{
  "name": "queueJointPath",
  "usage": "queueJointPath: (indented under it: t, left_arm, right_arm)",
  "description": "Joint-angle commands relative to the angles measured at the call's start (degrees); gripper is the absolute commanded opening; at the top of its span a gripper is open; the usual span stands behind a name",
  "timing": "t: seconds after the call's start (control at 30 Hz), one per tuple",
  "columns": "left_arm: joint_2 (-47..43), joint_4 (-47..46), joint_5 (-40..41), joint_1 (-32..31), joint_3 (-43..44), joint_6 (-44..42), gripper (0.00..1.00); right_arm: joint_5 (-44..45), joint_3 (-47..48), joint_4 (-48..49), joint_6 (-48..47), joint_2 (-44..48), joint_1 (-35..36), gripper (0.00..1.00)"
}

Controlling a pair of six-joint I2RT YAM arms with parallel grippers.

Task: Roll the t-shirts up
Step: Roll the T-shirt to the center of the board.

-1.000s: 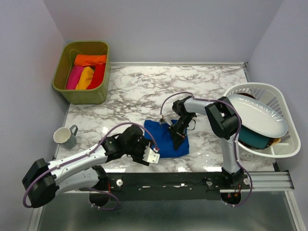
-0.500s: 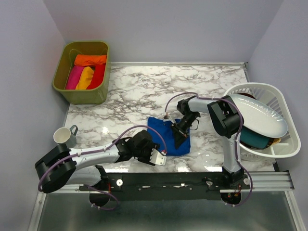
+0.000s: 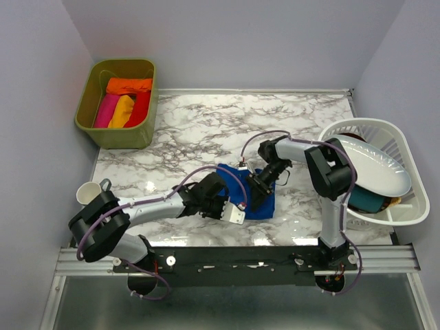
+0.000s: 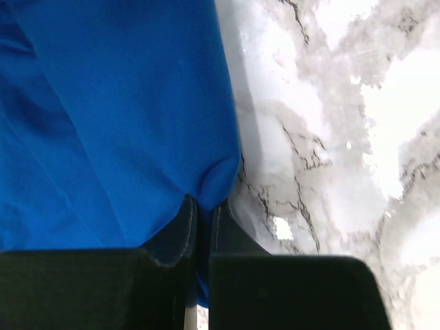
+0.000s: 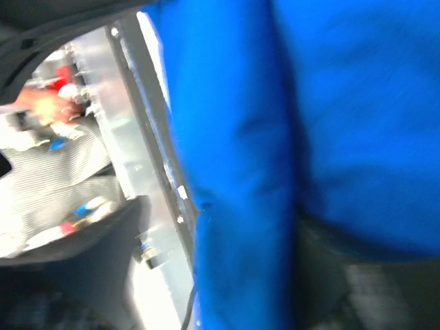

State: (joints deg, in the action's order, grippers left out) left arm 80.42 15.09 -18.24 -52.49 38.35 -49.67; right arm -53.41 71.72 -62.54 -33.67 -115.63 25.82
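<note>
Done: 4 plain t-shirts lie as tight rolls, orange t-shirt [image 3: 129,85], pink t-shirt [image 3: 106,111], yellow t-shirt [image 3: 124,111] and red t-shirt [image 3: 140,108].
Left to do: 1 garment, by my reading; the royal blue cotton t-shirt [image 3: 265,205] lies flat and partly folded, not a neat roll.
Blue shirt position: on the white grey-veined marble table [image 3: 206,124], near its front edge, between the 2 arms and well apart from the other shirts.
Left gripper [image 4: 201,213]: clenched on the blue shirt's edge, a fold of cloth pinched between its dark fingers just above the marble.
Right gripper [image 3: 254,194]: pressed into the top of the shirt; its wrist view is blurred and filled with blue cloth, but its jaws stand wide open.
Step in hand: probably folding the flat shirt.
Olive-green plastic bin [image 3: 86,96]: off the table's far left corner; holds the 4 rolls, orange across the back, pink, yellow and red side by side in front.
White slatted plastic basket [image 3: 371,122]: at the right edge; holds a white oval plate [image 3: 368,165] lying over a teal dish [image 3: 361,197].
Grey ceramic mug [image 3: 89,194]: upright at the left edge, contents not visible.
</note>
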Motion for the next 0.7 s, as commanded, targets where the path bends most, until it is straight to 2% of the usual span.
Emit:
queueJointPath:
  t: [0.0, 0.1, 0.13, 0.2, 0.27, 0.37, 0.5, 0.67]
  left_arm:
    - [4.03, 18.55, -11.88, 2.74, 5.15, -6.22, 0.02]
    - [8.50, 27.77, -17.77, 4.32, 12.08, -7.89, 0.02]
    - [9.83, 31.97, -19.62, 4.93, 16.10, -7.64, 0.02]
    - [13.16, 35.17, -22.79, 7.13, 19.73, -6.33, 0.01]
    - [14.93, 38.16, -26.23, 8.19, 23.60, -5.70, 0.00]
    - [16.34, 38.96, -28.42, 9.60, 26.16, -4.38, 0.00]
    - [18.53, 40.27, -31.06, 11.88, 28.36, -3.77, 0.00]
    - [20.83, 44.32, -34.23, 14.08, 31.00, -5.09, 0.00]
  right_arm:
    - [13.93, -1.15, 16.04, 1.07, 12.78, -4.02, 1.00]
    - [21.14, -4.38, 21.57, -0.43, 22.80, -4.20, 1.00]
    - [23.33, -6.23, 23.59, -1.04, 29.52, -4.29, 1.00]
    - [24.57, -13.95, 29.74, -3.85, 37.11, -4.29, 1.00]
    - [23.97, -22.37, 35.00, -8.13, 48.24, -4.29, 1.00]
    - [18.44, -29.69, 38.18, -15.08, 60.29, -3.85, 1.00]
    - [17.72, -39.45, 38.99, -21.78, 67.98, 2.19, 1.00]
    - [18.16, -40.96, 39.16, -23.28, 66.07, 8.01, 1.00]
